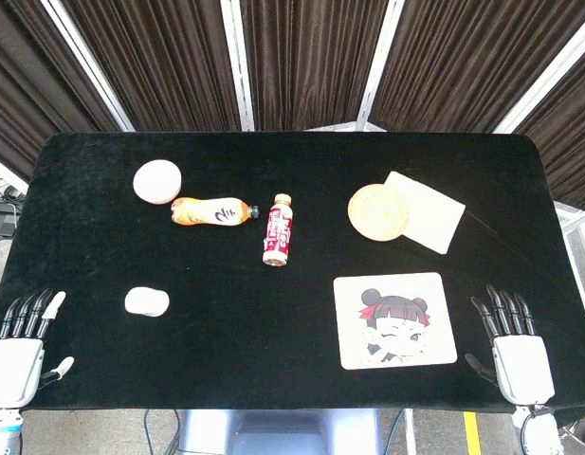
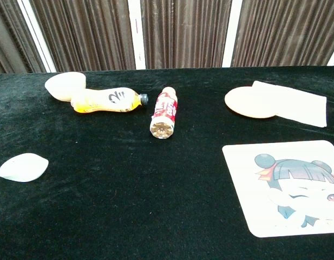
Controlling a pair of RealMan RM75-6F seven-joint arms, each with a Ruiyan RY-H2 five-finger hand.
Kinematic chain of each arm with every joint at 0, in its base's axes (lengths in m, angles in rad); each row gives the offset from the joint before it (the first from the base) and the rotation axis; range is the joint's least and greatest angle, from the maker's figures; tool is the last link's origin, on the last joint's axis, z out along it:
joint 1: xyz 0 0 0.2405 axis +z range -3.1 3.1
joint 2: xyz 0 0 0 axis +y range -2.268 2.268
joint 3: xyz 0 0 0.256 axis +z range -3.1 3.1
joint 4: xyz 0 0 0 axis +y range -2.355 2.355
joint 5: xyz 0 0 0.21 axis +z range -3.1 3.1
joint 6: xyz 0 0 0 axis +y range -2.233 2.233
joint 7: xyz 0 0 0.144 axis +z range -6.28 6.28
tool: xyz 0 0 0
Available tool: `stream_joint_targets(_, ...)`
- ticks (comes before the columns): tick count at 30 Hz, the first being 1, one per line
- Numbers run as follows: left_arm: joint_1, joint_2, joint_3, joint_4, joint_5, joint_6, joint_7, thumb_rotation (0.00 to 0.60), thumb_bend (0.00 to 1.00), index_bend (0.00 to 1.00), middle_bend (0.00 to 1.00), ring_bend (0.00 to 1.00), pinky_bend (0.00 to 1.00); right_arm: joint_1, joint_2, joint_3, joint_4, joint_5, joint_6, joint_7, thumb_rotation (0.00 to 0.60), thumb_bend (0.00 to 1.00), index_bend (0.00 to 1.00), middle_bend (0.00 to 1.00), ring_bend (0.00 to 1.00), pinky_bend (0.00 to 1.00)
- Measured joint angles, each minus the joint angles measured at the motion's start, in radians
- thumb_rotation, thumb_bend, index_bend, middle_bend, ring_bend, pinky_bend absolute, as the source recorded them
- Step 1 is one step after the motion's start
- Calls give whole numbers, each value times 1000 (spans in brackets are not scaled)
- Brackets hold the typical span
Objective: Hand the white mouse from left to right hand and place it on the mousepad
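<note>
The white mouse point(image 1: 147, 301) point(image 2: 23, 166) lies on the black table at the near left. A white mousepad point(image 1: 394, 319) point(image 2: 288, 187) printed with a cartoon girl's face sits at the near right. My left hand point(image 1: 19, 341) hovers at the table's near-left corner, fingers spread, holding nothing, well left of the mouse. At the near-right corner my right hand point(image 1: 515, 346) also has its fingers spread and holds nothing, just right of the mousepad. Neither hand appears in the chest view.
An orange drink bottle point(image 1: 211, 211) point(image 2: 107, 100) and a red-labelled bottle point(image 1: 278, 230) point(image 2: 165, 112) lie on their sides mid-table. A cream round object point(image 1: 157, 181) point(image 2: 64, 85) sits far left. A tan disc point(image 1: 377, 210) point(image 2: 249, 101) overlaps a white cloth point(image 1: 428, 210) point(image 2: 294, 103) at the far right.
</note>
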Motion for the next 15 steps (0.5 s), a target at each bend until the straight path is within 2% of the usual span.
stream_joint_targets(15, -13, 11, 3, -26, 3, -25, 11, 600, 119, 0, 0, 0, 0, -4, 4, -3, 2, -10, 4, 7, 600, 85, 122, 0, 0, 0)
